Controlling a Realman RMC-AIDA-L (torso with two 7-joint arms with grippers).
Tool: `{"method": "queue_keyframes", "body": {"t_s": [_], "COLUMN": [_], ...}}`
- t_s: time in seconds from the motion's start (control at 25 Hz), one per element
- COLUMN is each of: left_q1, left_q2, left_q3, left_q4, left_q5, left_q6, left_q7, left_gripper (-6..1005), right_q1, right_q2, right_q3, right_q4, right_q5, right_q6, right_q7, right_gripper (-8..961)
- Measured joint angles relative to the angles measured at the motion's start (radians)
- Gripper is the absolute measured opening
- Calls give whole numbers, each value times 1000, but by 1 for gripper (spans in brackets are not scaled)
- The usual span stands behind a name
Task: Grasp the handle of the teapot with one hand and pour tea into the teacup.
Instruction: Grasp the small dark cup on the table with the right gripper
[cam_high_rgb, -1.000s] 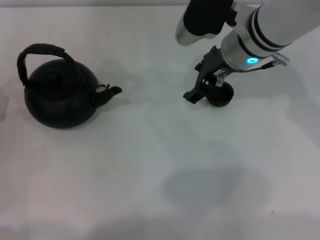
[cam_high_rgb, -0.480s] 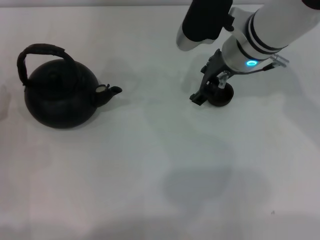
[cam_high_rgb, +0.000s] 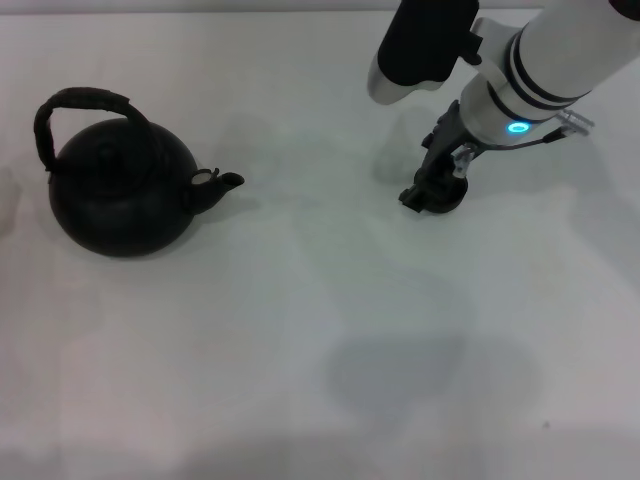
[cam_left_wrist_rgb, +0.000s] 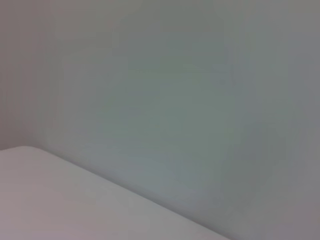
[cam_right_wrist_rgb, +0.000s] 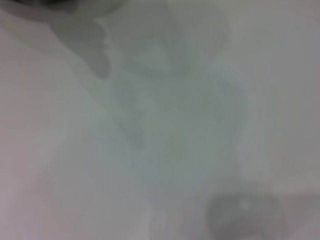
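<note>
The right gripper is lowered over the teacup right of the desk's middle; its grip cannot be told. The teapot is left unobstructed at the left edge, handle arched upward.

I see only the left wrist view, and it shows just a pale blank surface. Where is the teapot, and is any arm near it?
Observer: The teapot stands upright on the robot's left part of the table, with no arm near it.
Operator: Where does its spout point?
Observer: The spout points toward the robot's right; the handle arches over the body, untouched.
Operator: And the right arm?
Observer: The right pincer is down at the teacup, well to the right of the teapot. The left pincer is in no view.
</note>
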Motion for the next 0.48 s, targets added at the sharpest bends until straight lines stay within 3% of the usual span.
{"method": "queue_keyframes", "body": {"t_s": [0.48], "left_q1": [0], "left_q2": [0], "left_q3": [-1], "left_q4": [0], "left_q5": [-2], "left_q6": [-3], "left_q7": [-10], "left_gripper": [774], "right_q1": [-16], "right_q2": [-4], "right_q3": [1], "right_q4": [0], "right_q5": [-10], "right_q6": [30], "right_q7": [6], "right_gripper": [809]}}
